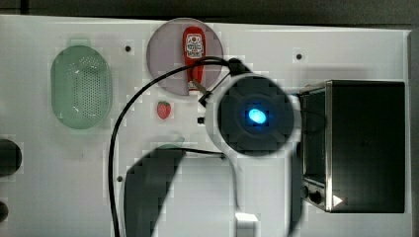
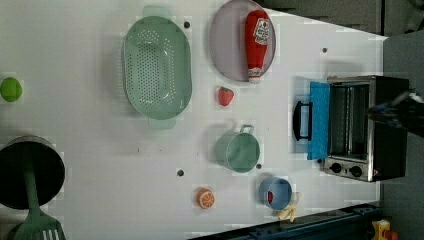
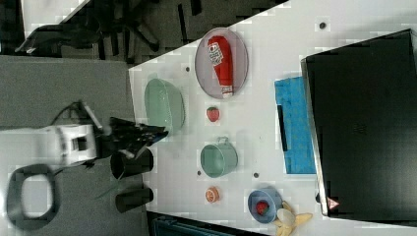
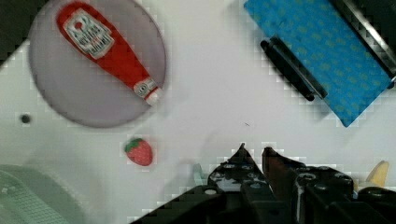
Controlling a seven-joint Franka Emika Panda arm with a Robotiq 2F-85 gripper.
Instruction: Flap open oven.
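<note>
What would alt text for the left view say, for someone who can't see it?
A black oven stands with its blue door flapped fully open onto a white table. Nearby lie a ketchup bottle on a plate, a green colander, a strawberry and a green pot.

A round white housing with a dark face is seen from above in the top view, and a bright blue light glows at its centre. A thick black cable is looped away from it across the top view's left side, and a thinner black lead is run beside it. In the right view the arm's last link is shown as a white casing with a small dark window, joined to a black gripper (image 3: 158, 132) of angular, pointed shape. In the wrist view the black fingers (image 4: 240, 158) are seen tapering to sharp tips — small round screws are set along their bodies.
</note>
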